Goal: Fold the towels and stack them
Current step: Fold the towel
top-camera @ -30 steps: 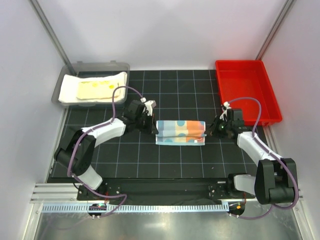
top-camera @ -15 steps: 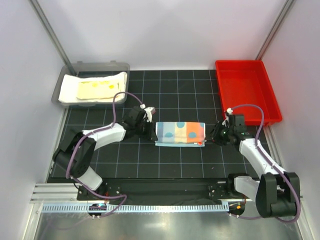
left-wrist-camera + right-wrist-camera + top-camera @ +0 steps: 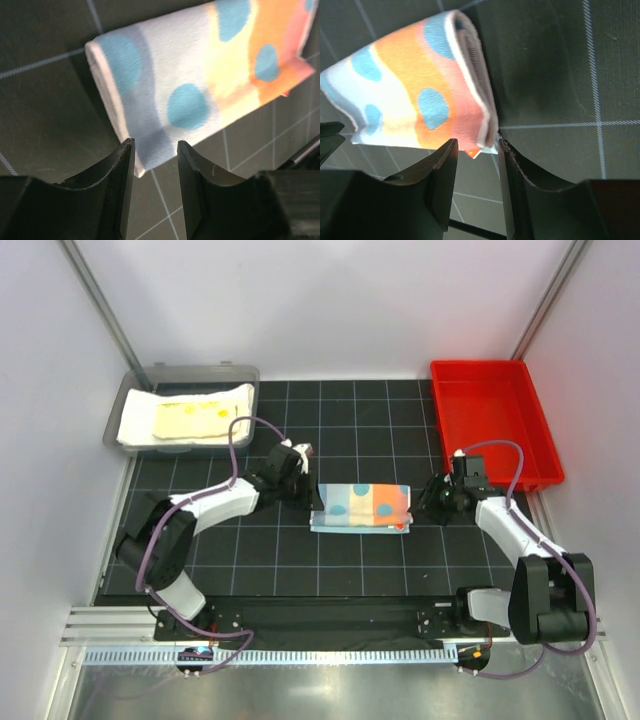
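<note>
Left end effector (image 3: 155,148) and right end effector (image 3: 477,145) stand spread at the folded patterned towel's (image 3: 362,504) ends.

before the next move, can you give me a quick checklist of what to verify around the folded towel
1. The blue patterned towel is folded and lying on the mat: ok.
2. Fold edges flush: not ok, a small orange bit pokes out under its right end.
3. Jaws of the left gripper open: ok.
4. Jaws of the right gripper open: ok.
5. Both clear of the cloth: cannot tell, fingertips sit right at its ends.
6. The white towel and pale yellow towel lie in the grey bin: ok.
</note>
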{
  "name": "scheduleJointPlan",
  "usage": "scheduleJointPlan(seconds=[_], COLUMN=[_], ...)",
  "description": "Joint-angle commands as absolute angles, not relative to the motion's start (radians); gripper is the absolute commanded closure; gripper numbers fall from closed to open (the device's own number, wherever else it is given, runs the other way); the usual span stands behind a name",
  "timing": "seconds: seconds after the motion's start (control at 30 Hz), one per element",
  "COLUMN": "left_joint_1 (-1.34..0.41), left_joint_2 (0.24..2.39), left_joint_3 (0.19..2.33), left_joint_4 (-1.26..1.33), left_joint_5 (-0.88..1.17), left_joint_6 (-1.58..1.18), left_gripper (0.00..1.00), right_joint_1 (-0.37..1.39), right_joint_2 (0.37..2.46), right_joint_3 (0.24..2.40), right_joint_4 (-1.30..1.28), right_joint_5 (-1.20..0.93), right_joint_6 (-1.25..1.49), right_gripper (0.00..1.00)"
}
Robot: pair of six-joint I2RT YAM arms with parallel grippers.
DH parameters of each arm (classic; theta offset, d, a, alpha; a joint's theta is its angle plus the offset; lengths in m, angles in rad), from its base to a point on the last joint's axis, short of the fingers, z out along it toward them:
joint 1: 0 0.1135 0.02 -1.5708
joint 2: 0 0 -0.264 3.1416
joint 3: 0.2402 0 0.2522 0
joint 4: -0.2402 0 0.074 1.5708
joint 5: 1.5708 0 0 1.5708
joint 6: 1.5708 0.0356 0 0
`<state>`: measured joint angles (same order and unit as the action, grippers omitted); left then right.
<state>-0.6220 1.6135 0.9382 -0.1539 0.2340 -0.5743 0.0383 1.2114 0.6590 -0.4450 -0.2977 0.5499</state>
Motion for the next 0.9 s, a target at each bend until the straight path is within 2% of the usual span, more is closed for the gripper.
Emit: scheduleJointPlan(seconds=[0.0, 0.33, 0.57, 0.6, 0.67, 0.7, 0.73, 0.77, 0.87], left_joint_1=[-0.638, -0.663, -0.664, -0.664, -0.664, -0.664, -0.664, -0.664, -0.664], left_joint_2=[1.666, 1.7, 1.727, 1.729, 1.732, 1.732, 1.729, 1.729, 1.709], left_joint_3=[0.936, 0.893, 0.891, 0.888, 0.89, 0.891, 0.894, 0.905, 0.937], left_joint_4=[-0.189, -0.187, -0.187, -0.186, -0.189, -0.196, -0.201, -0.209, -0.262], left_joint_5=[0.187, 0.173, 0.175, 0.173, 0.176, 0.173, 0.172, 0.169, 0.156], left_joint_6=[-0.624, -0.65, -0.657, -0.657, -0.66, -0.661, -0.664, -0.666, -0.669], left_gripper=[0.57, 0.61, 0.69, 0.71, 0.81, 0.86, 0.97, 1.0, 1.0], right_joint_1=[0.041, 0.041, 0.043, 0.043, 0.043, 0.043, 0.041, 0.043, 0.041], right_joint_2=[1.25, 1.29, 1.292, 1.293, 1.293, 1.293, 1.29, 1.287, 1.264], right_joint_3=[0.652, 0.561, 0.532, 0.531, 0.531, 0.535, 0.54, 0.555, 0.592], right_joint_4=[-0.431, -0.314, -0.282, -0.275, -0.272, -0.273, -0.279, -0.287, -0.33], right_joint_5=[-0.262, -0.293, -0.299, -0.301, -0.305, -0.307, -0.31, -0.311, -0.313], right_joint_6=[0.578, 0.587, 0.6, 0.598, 0.6, 0.598, 0.597, 0.592, 0.575], right_gripper=[0.55, 0.59, 0.68, 0.73, 0.8, 0.89, 0.94, 0.98, 0.99])
